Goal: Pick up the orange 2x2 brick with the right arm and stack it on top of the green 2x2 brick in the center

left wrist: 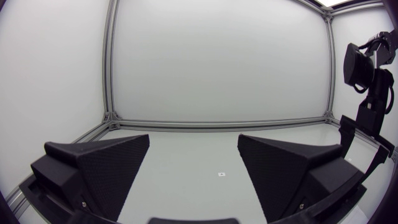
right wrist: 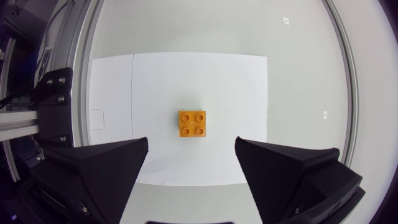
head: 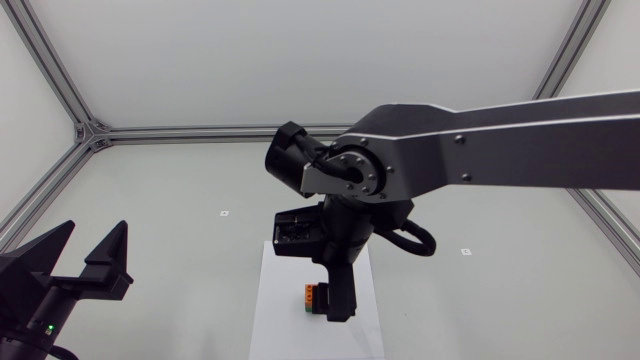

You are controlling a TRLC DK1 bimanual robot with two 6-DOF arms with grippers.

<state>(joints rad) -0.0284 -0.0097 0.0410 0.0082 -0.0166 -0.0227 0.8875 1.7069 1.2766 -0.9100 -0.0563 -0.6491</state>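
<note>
Plain white surroundings — being evenly lit
A pale table (head: 160, 220) is being bounded by an aluminium frame (left wrist: 112, 56) and white panels (left wrist: 217, 56) all round.

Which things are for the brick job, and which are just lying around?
For the job:
orange brick
green brick
right gripper, fingers open above the bricks

Just lying about:
white sheet under the bricks
left gripper, open, off to the side
small marks
</note>
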